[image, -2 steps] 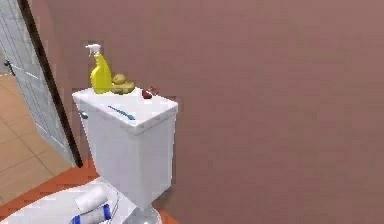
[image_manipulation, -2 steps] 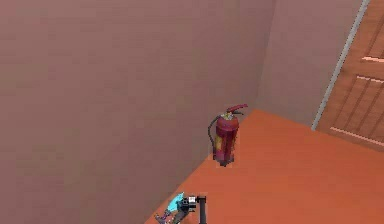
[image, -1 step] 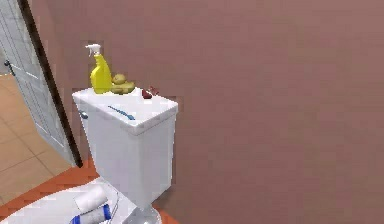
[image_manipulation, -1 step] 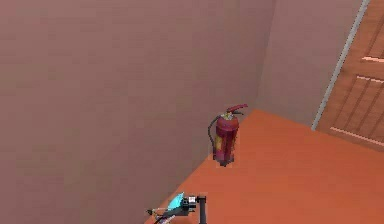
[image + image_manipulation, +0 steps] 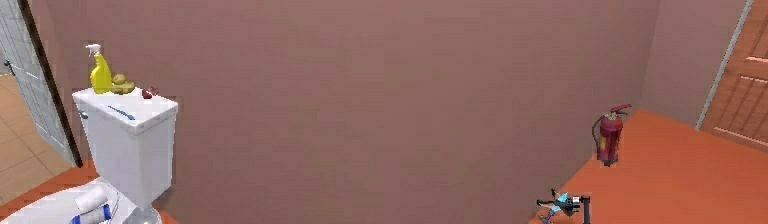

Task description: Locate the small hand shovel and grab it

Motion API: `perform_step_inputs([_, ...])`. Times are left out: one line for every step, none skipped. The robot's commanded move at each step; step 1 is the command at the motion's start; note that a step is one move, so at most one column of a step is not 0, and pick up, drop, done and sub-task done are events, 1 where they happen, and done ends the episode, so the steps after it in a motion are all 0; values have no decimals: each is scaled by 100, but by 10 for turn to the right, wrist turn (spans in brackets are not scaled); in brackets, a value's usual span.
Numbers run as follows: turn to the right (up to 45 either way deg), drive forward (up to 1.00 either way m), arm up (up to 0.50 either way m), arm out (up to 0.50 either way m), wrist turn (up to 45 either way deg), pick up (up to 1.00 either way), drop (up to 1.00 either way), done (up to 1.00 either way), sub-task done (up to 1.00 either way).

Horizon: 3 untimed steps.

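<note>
Gripper [image 5: 548, 205] sits low in the arm side view, at the end of the dark arm [image 5: 584, 212]. Only bare wall [image 5: 484, 90] and orange floor [image 5: 684, 170] lie behind its tip, so it holds nothing; how wide the fingers are set cannot be told. Farther out, a red fire extinguisher [image 5: 610, 138] stands upright on the floor against the wall, well apart from the gripper. A panelled door [image 5: 746, 90] is at that view's right. Forward view: white toilet tank [image 5: 130, 135] against the wall. On its lid, left to right, are a yellow spray bottle [image 5: 100, 73], an olive-brown lump [image 5: 122, 83] and a small dark red object [image 5: 148, 95]. Hand shovel: location cannot be told; the lump and the red object are too small to name.
</note>
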Motion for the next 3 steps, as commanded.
perform_step_inputs([0, 0, 0, 0, 30, 0, 0, 0, 0])
perform_step_inputs([0, 0, -30, 0, 0, 0, 0, 0, 0])
perform_step_inputs([0, 0, 0, 0, 0, 100, 0, 0, 0])
